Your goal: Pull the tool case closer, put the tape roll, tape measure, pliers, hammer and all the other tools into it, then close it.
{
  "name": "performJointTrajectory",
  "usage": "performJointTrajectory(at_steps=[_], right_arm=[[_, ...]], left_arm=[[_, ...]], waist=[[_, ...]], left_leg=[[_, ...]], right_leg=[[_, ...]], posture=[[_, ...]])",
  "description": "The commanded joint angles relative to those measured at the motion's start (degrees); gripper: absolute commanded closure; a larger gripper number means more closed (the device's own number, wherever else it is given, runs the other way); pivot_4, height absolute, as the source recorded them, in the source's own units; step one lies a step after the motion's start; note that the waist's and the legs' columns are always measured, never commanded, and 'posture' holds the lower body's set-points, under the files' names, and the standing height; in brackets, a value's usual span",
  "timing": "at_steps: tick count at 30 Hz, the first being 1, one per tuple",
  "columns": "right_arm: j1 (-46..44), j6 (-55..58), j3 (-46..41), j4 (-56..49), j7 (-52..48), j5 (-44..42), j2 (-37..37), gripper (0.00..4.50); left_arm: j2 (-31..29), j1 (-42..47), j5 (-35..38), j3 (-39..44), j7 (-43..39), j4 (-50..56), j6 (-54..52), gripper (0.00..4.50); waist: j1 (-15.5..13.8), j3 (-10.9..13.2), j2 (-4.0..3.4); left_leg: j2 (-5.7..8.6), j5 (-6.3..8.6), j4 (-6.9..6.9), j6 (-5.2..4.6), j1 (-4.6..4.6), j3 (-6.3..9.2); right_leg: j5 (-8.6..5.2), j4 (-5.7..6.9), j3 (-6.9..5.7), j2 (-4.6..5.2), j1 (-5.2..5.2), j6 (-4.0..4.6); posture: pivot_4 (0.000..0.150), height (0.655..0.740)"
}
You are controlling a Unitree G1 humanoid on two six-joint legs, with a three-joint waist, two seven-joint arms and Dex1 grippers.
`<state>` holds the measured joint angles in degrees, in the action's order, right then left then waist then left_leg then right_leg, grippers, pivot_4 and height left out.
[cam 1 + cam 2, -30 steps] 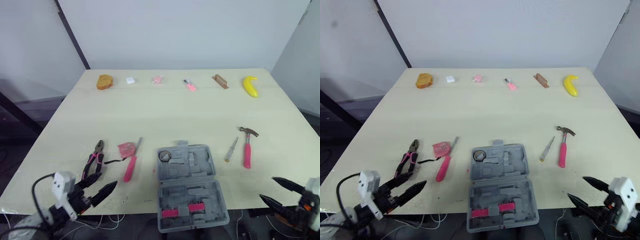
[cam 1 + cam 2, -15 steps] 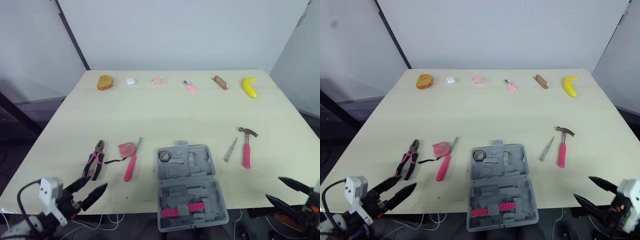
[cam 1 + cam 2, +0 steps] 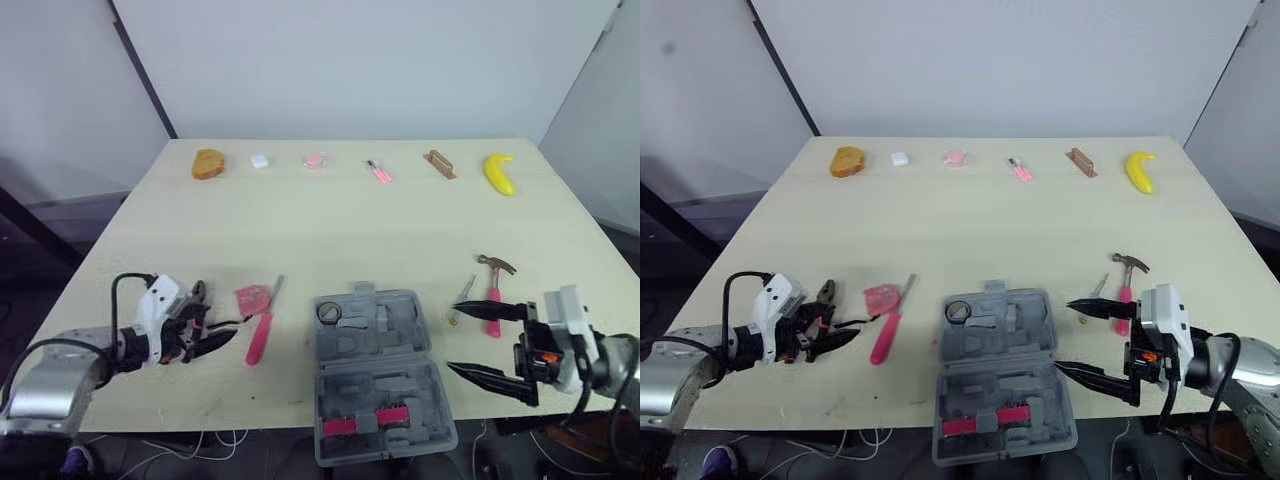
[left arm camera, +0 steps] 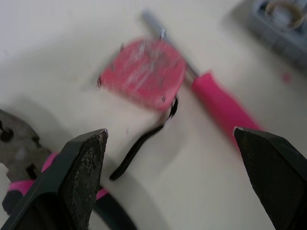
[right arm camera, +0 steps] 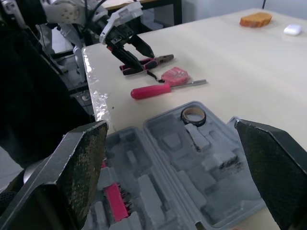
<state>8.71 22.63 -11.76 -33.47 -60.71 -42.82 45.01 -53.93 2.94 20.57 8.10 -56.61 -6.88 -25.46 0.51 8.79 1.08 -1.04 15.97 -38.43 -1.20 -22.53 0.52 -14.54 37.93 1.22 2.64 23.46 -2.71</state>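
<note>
At the middle of the counter's [image 3: 330, 230] front edge, the grey tool case [image 3: 395, 390], open and flat, with the tape roll [image 3: 330, 312] already in a pocket of its far half on the side toward the left edge, and a pink piece [image 3: 365, 421] in its near half. Between the case and the left edge, first a pink-handled screwdriver [image 3: 260, 335], then the pink tape measure [image 3: 253, 297] just beside its shaft, then the pliers [image 5: 160, 58] with pink grips, nearest the left edge. From the tape measure, a black strap [image 4: 144, 148] trailing toward the pliers. Low over the pliers' handles and that strap, the left end effector [image 4: 170, 132], released, fingers spread wide, gripping nothing. Toward the right edge from the case, a small screwdriver [image 3: 462, 296] and the hammer [image 3: 493, 300], pink-handled, head toward the far edge. Between case and hammer, near the front edge, the right end effector [image 3: 452, 338], likewise released, fingers far apart and empty, pointing toward the left edge. Along the far edge, from left corner to right corner: a brown bread-like piece [image 3: 208, 163], a small white thing [image 3: 260, 160], a pink round thing [image 3: 315, 159], a small pink thing [image 3: 379, 171], a brown block [image 3: 439, 162] and a banana [image 3: 500, 172].
</note>
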Motion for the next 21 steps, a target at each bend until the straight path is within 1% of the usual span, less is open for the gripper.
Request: performJointTrajectory(at_steps=[1,5,7,12,15,18,21], right_arm=[[0.0,0.1,-0.5,-2.1,0.2,-0.3,0.6,0.05],[0.2,0.3,-0.9,-2.6,0.6,-0.7,0.5,0.05],[0.5,0.5,-1.0,-3.3,1.2,-0.8,0.4,0.05],[1.4,0.9,-1.1,-4.6,1.7,-1.0,0.4,0.05],[1.9,1.3,-1.7,-5.7,2.6,-1.8,0.2,0.00],[2.1,1.3,-1.8,-6.0,3.0,-1.8,0.2,0.00],[2.1,1.2,-1.4,-6.1,3.4,-1.4,-0.1,0.00]], left_arm=[[-1.6,5.2,-5.5,-5.3,-2.8,-6.2,2.0,0.00],[0.4,10.2,-8.7,-8.4,-3.2,-11.6,5.5,0.00],[2.3,12.1,-9.8,-9.9,-3.4,-13.9,6.4,0.00],[4.9,14.2,-12.4,-11.5,-3.4,-17.6,8.3,0.00],[6.6,12.6,-12.7,-12.0,-2.6,-15.2,5.9,0.78],[7.4,10.4,-12.3,-10.8,-0.5,-11.9,3.1,2.18],[8.4,6.3,-10.8,-9.0,1.4,-5.0,-0.4,3.54]], waist=[[0.0,0.0,0.02],[-0.3,0.0,0.02],[-0.3,0.0,0.02],[-0.4,0.0,0.00],[-0.7,-0.1,-0.08],[-0.8,-0.1,-0.13],[-0.8,-0.1,-0.16]], left_leg=[[0.01,0.00,0.00,0.00,0.00,-0.01],[0.08,0.00,-0.05,0.00,-0.03,0.04],[0.07,0.00,-0.07,0.00,-0.04,0.05],[0.08,0.00,-0.08,0.00,-0.03,0.06],[0.05,0.00,-0.13,0.00,-0.03,0.08],[0.01,0.00,-0.15,0.00,-0.03,0.06],[-0.01,0.00,-0.15,0.00,-0.01,0.04]], right_leg=[[0.00,0.02,-0.01,0.00,0.01,0.00],[0.01,0.04,-0.06,0.01,0.01,-0.01],[0.01,0.06,-0.05,0.01,0.01,-0.01],[0.01,0.09,-0.06,0.01,0.00,-0.01],[0.02,0.12,-0.06,0.04,-0.02,-0.02],[0.03,0.12,-0.03,0.05,-0.03,-0.04],[0.03,0.11,0.00,0.07,-0.03,-0.05]], posture=[[0.150,0.7400],[0.150,0.7400],[0.150,0.7400],[0.150,0.7400],[0.150,0.7400],[0.150,0.7400],[0.150,0.7400]])
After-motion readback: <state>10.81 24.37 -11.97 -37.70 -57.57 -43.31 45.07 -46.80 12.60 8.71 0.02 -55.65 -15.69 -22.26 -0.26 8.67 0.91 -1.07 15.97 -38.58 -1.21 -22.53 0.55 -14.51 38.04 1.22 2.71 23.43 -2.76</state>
